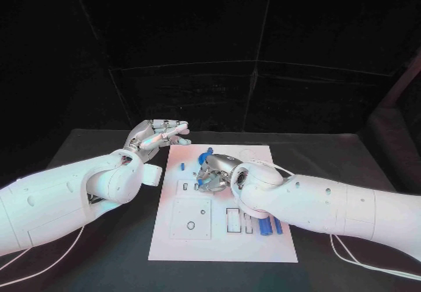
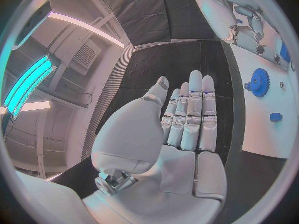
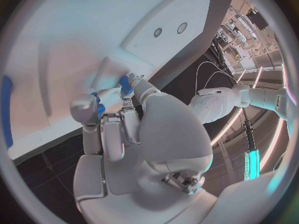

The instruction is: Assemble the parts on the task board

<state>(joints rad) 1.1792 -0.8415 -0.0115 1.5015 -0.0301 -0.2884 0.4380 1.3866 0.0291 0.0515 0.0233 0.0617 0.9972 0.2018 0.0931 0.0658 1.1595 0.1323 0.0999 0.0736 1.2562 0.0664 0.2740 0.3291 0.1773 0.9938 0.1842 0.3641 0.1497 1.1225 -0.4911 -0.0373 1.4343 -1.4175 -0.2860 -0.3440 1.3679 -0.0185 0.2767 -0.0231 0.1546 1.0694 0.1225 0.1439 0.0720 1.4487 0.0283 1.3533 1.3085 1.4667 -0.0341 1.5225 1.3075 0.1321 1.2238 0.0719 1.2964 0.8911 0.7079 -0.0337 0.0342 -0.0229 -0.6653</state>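
The task board (image 1: 221, 243) is a flat white rectangular plate lying on the matte black table (image 1: 351, 152), its long axis running from 12 to 6 o'clock in the head view, with shallow rectangular and round recesses cut into its smooth face. The right hand (image 1: 213, 173), silver and glossy, is curled down over the middle of the board, a little toward 12 o'clock, and its fingertips pinch a small blue part (image 3: 126, 85) above the white surface; the right wrist view shows another bit of blue (image 3: 99, 107) between its fingers, but the part's shape and which way it points cannot be told. The left hand (image 1: 158, 135) sits just off the board's 11 o'clock corner, over the black table, holding nothing; in the left wrist view its fingers (image 2: 191, 115) are stretched out straight and pressed side by side. A blue toothed gear (image 2: 257, 81) lies flat on the board near its 12 o'clock end, with a small blue block (image 2: 275, 117) near it. Near the board's 4 o'clock side lie narrow blue bars (image 1: 270, 225), side by side, their long axes running roughly from 12 to 6 o'clock.
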